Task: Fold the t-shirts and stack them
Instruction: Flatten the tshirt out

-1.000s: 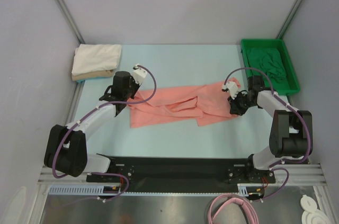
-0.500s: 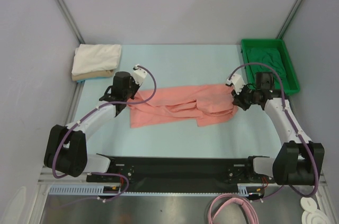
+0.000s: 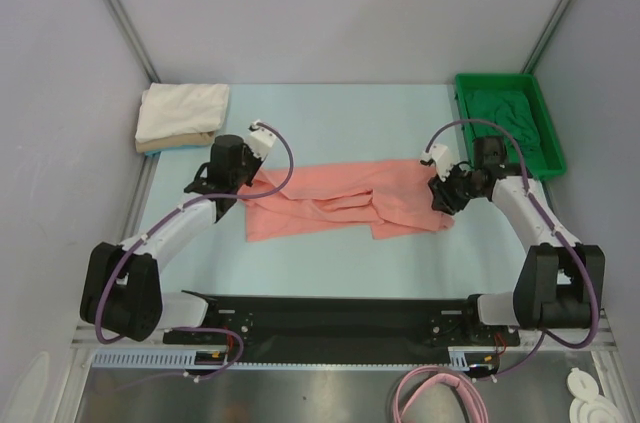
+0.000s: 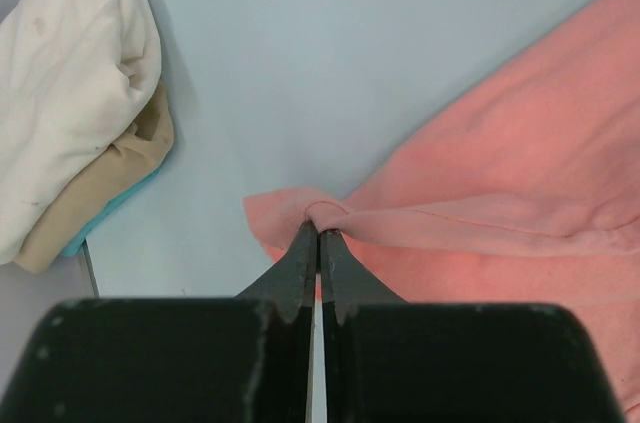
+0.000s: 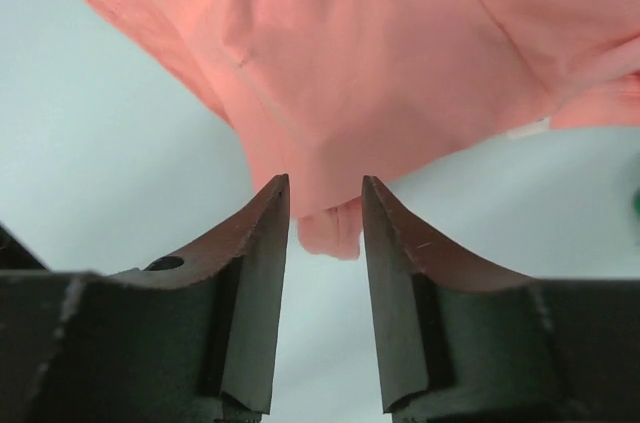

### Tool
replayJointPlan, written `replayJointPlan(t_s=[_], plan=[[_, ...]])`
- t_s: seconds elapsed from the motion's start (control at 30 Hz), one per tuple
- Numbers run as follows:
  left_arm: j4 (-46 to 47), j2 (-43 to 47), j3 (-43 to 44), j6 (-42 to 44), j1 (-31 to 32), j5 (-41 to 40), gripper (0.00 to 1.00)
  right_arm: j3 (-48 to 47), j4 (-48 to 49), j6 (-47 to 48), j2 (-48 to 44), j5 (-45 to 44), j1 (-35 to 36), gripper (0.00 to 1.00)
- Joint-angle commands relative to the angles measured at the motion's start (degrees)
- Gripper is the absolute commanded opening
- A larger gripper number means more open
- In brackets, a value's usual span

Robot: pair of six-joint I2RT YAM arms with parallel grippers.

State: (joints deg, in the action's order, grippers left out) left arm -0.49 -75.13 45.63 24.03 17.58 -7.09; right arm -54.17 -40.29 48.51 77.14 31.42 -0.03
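A salmon-pink t-shirt lies crumpled and stretched left to right across the pale table. My left gripper is shut on the shirt's left edge; in the left wrist view the fingertips pinch a fold of pink cloth. My right gripper is open at the shirt's right end; in the right wrist view its gripper straddles a hanging bit of pink cloth without closing on it. A white shirt on a tan one sits stacked at the back left. A dark green shirt lies in the tray.
A bright green plastic tray stands at the back right. Grey walls and metal posts enclose the table. The folded stack shows at the left of the left wrist view. The arm bases sit on a black rail at the near edge.
The right gripper has risen a little at the shirt's right end. The left gripper stayed shut on the left edge.
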Motion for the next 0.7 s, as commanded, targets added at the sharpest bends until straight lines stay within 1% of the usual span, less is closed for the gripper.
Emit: replayJointPlan(t_s=[0.0,0.1,0.13,0.17,0.2,0.23,0.27,0.3,0.37,0.43,0.47,0.57,0.6,0.67], plan=[[1.5,2.7,-0.9,-0.3,-0.6,0.9,0.00,3.6,4.3,1.7,-7.0,-3.3,1.4,0.41],[1.5,2.5,-0.8,-0.4,-0.8,0.9,0.00,8.1,6.7,6.2,-14.5,-5.7,1.7,0.46],[1.5,2.4,-0.8,-0.4,-0.8,0.9,0.00,9.9,6.1,7.5,-18.7,-5.6,2.2,0.48],[1.5,2.3,-0.6,-0.4,-0.8,0.9,0.00,10.8,5.2,10.2,-20.3,-5.8,2.4,0.48],[1.5,2.0,-0.7,-0.3,-0.8,0.9,0.00,11.6,4.1,11.0,-21.8,-6.4,2.9,0.52],[1.6,1.8,-0.6,-0.3,-0.8,0.9,0.00,12.8,3.4,11.7,-23.0,-7.8,3.6,0.54],[1.6,1.8,-0.6,-0.3,-0.8,0.8,0.01,12.8,2.2,12.7,-22.5,-8.1,3.7,0.54],[1.6,1.7,-0.6,-0.3,-0.8,0.8,0.00,12.4,-0.6,12.8,-21.6,-8.2,3.8,0.52],[1.6,1.7,-0.5,-0.4,-0.8,0.7,0.01,10.7,-4.2,13.3,-17.1,-7.0,3.5,0.49],[1.5,2.0,-0.5,-0.3,-0.8,0.6,0.00,10.1,-7.0,13.8,-14.0,-6.1,3.6,0.49],[1.5,2.0,-0.5,-0.3,-0.8,0.6,0.01,10.4,-7.1,13.8,-13.5,-6.3,3.7,0.49],[1.5,2.2,-0.6,-0.4,-0.9,0.6,0.00,12.2,-2.7,13.5,-14.9,-8.1,4.0,0.49],[1.5,2.2,-0.6,-0.4,-0.9,0.6,0.00,13.5,-0.4,13.3,-15.4,-8.7,4.5,0.51],[1.5,1.9,-0.5,-0.4,-0.9,0.6,0.00,13.8,0.8,13.0,-15.6,-10.1,5.4,0.53]])
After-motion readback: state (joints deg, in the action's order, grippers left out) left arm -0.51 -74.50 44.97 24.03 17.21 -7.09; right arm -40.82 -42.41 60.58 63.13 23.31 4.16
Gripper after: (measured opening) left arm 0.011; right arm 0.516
